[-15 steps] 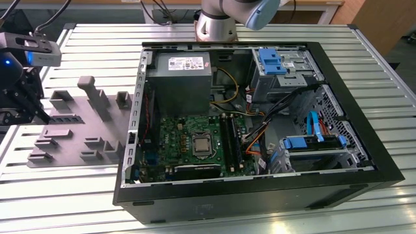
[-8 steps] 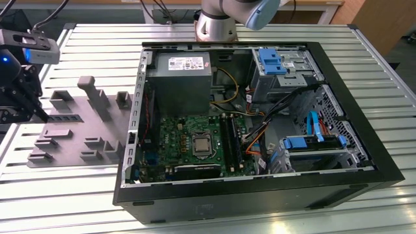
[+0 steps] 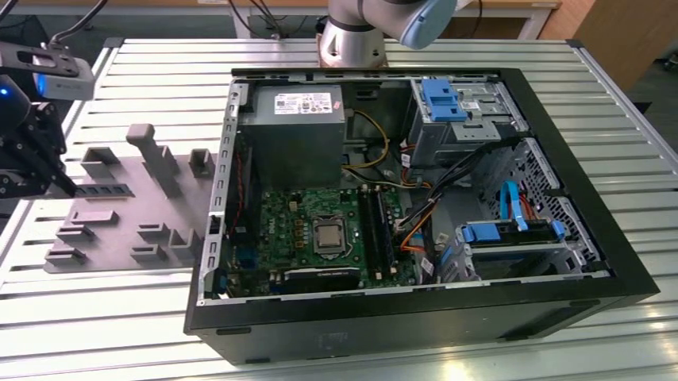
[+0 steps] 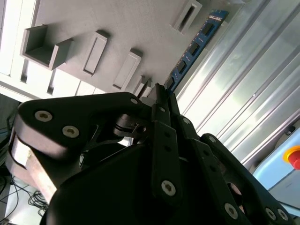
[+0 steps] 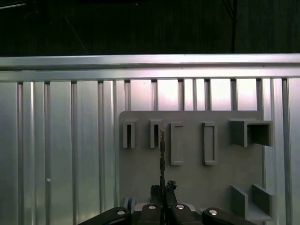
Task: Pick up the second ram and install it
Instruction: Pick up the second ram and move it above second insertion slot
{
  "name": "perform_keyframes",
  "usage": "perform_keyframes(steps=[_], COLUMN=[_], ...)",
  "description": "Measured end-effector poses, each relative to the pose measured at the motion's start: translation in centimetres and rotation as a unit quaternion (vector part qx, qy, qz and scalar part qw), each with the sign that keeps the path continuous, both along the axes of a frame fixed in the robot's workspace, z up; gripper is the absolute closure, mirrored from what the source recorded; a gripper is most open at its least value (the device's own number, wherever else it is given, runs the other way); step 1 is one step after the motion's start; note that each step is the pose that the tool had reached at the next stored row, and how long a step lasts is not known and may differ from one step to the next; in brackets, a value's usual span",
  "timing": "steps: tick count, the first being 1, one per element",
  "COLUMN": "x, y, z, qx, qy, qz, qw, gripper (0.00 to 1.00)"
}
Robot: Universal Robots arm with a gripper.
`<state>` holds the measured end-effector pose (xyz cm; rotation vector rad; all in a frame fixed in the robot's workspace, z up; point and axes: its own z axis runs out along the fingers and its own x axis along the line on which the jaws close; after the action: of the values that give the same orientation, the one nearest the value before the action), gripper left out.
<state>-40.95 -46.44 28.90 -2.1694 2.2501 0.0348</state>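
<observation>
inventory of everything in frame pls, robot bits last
second ram: 1, blue-green, between the gripper's fingertips, over the holder tray
holder tray: 1, grey, on the table at the exterior view's left of the case
PC case: 1, black, side open, mid-table
motherboard: 1, green, inside the case
power supply: 1, grey, inside the case, far end
drive brackets: 2, blue, inside the case, exterior view's right
table: 1, silver, slatted, under everything
arm: 1, silver-grey, base behind the case
gripper: 1, black, over the tray, closed on the ram's end
</observation>
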Motion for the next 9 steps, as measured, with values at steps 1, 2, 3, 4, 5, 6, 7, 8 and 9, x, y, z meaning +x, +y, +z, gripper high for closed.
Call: perform_keyframes(steps=[1, 2, 3, 4, 5, 6, 7, 8, 9], x=[0.0, 0.0, 0.0, 0.0, 0.0, 0.0, 0.0, 0.0, 0.0], y=[0.0, 0.0, 0.0, 0.0, 0.0, 0.0, 0.0, 0.0, 0.0], z=[0.07, 0.13, 0.19, 0.26, 0.33, 0.39, 0.46, 0.54, 0.6], qx=[-0.0001, -0.0001, -0.0001, -0.0002, -0.0002, -0.0002, -0.0002, -0.0002, -0.0003], qy=[0.0, 0.0, 0.0, 0.0, 0.0, 0.0, 0.0, 0.0, 0.0], qz=[0.0, 0.0, 0.0, 0.0, 0.0, 0.0, 0.0, 0.0, 0.0], qw=[1.0, 1.0, 1.0, 1.0, 1.0, 1.0, 1.0, 1.0, 1.0], gripper=[0.86, 0.86, 0.86, 0.86, 0.86, 0.86, 0.86, 0.86, 0.86])
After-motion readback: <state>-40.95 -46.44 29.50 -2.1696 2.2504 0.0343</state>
